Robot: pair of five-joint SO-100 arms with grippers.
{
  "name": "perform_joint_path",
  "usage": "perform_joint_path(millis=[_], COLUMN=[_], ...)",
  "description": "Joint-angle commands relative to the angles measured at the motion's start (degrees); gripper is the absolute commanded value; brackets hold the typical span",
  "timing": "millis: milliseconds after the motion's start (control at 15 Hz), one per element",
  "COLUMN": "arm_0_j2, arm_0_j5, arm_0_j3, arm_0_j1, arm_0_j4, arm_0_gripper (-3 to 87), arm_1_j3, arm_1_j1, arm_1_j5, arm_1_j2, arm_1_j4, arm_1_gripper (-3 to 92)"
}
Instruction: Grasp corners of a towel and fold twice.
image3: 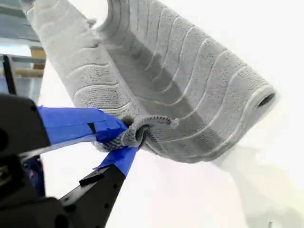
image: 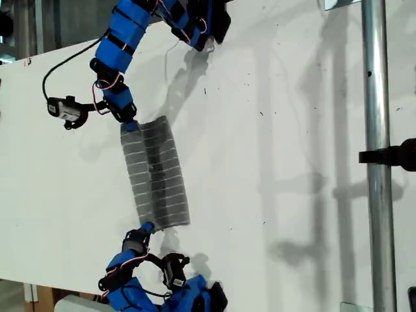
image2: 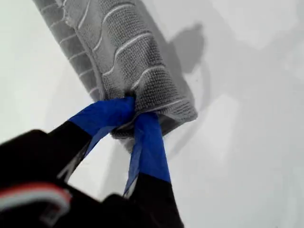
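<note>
The towel hangs folded in a long grey striped band between my two grippers, lifted over the white table left of centre in the exterior view. My first gripper is clamped on the gathered cloth at one end, my second gripper pinches a bunched corner at the other. The wrist views do not settle which arm stands far and which near.

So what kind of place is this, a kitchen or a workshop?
Most likely a robotics lab bench: a bare white table, two blue arms pinching a grey striped towel, and a metal pole like a camera stand.
</note>
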Motion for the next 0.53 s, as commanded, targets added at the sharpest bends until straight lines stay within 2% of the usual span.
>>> perform_joint_path(millis=[0,267,467], arm_0_j2=[5.71,5.19,4.04], arm_0_j5=[-3.87,-9.05,-9.93], arm_0_j3=[9.23,21.27,25.75], arm_0_j1=[3.52,7.56,8.00], arm_0_j4=[-6.77,-19.78,-25.14], arm_0_gripper=[-2.8,-2.7,-2.1], arm_1_j3=[5.98,12.92,11.34], arm_1_j1=[-1.49,-1.85,-1.49], arm_1_j5=[2.29,4.57,4.57], arm_1_j2=[4.48,0.97,-6.68], arm_1_j4=[-2.29,-8.88,-13.10], arm_1_gripper=[-0.3,-0.3,-0.3])
